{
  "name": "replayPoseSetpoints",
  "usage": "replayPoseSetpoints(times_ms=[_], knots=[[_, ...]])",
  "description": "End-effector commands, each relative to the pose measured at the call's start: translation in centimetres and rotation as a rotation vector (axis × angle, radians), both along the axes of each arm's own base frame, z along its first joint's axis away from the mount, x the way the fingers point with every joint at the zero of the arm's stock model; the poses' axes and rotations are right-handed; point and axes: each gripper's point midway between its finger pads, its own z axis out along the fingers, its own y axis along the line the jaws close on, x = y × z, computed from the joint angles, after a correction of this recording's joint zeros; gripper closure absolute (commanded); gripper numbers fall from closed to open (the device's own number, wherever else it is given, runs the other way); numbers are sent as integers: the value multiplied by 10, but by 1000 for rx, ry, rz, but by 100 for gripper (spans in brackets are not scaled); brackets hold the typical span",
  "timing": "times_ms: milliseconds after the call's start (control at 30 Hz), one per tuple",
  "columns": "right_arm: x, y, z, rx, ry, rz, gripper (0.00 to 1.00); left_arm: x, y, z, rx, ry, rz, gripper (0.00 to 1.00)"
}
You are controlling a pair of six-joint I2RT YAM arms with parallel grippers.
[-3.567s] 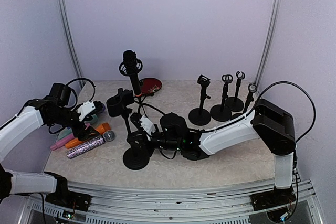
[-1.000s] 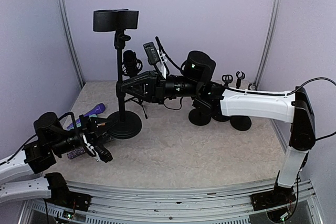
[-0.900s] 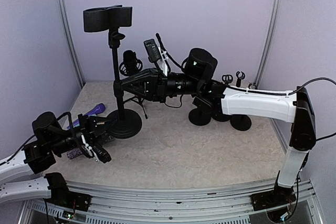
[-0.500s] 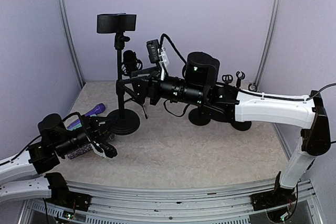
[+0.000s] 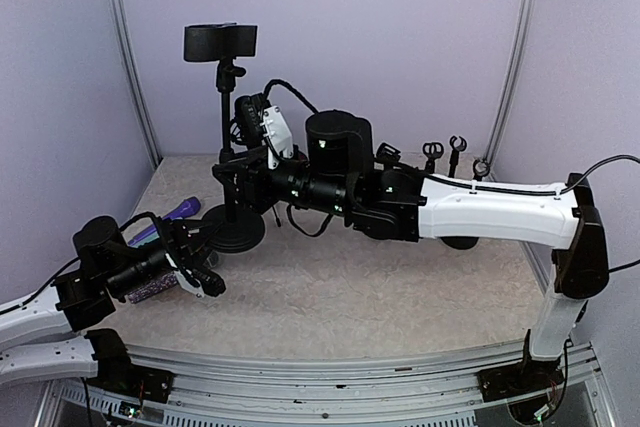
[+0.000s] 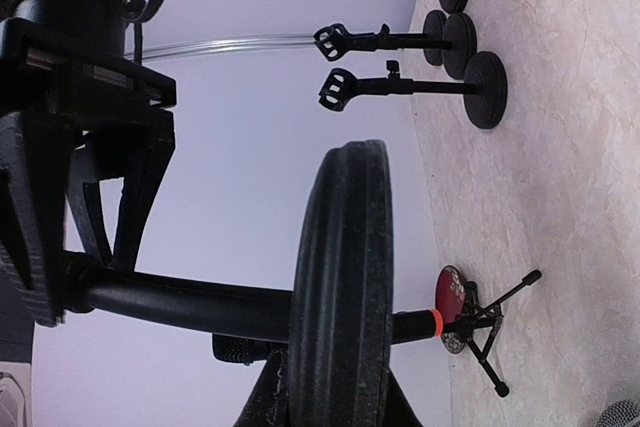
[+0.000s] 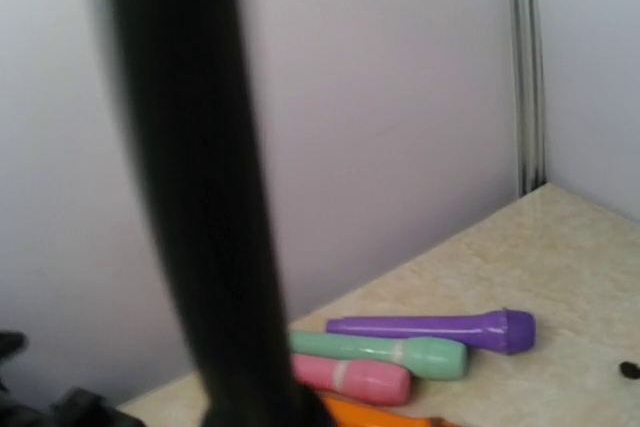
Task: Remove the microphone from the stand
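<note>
**Right tool on the stand's pole, left tool at its base**

The right tool [image 5: 228,179] is closing around the pole of the tall stand [image 5: 224,97]. The stand's round base [image 6: 340,277] is off the bench [image 5: 400,287]. The left tool [image 5: 205,267] is closed, with a finger on either side of that base's rim. A purple microphone [image 7: 430,327], a green microphone [image 7: 385,352] and a pink microphone [image 7: 350,379] lie together on the bench by the left wall. A black microphone [image 5: 247,112] sits on a tripod just behind the stand.
</note>
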Motion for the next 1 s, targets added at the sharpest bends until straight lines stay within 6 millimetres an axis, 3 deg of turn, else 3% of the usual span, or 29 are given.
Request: replayPoseSetpoints(times_ms=[0, 267, 433, 667, 967], knots=[[2, 8, 1, -3, 1, -6, 64, -1, 5, 41, -94, -103, 17, 100], [-5, 9, 20, 48, -37, 31, 100, 0, 5, 40, -91, -97, 19, 100], [-20, -2, 45, 147, -74, 166, 100, 1, 3, 38, -90, -87, 16, 100], [-44, -32, 60, 279, -81, 470, 100, 1, 2, 43, -121, -69, 11, 100], [-106, -45, 65, 319, -123, 940, 100, -1, -2, 51, -146, -25, -14, 100]])
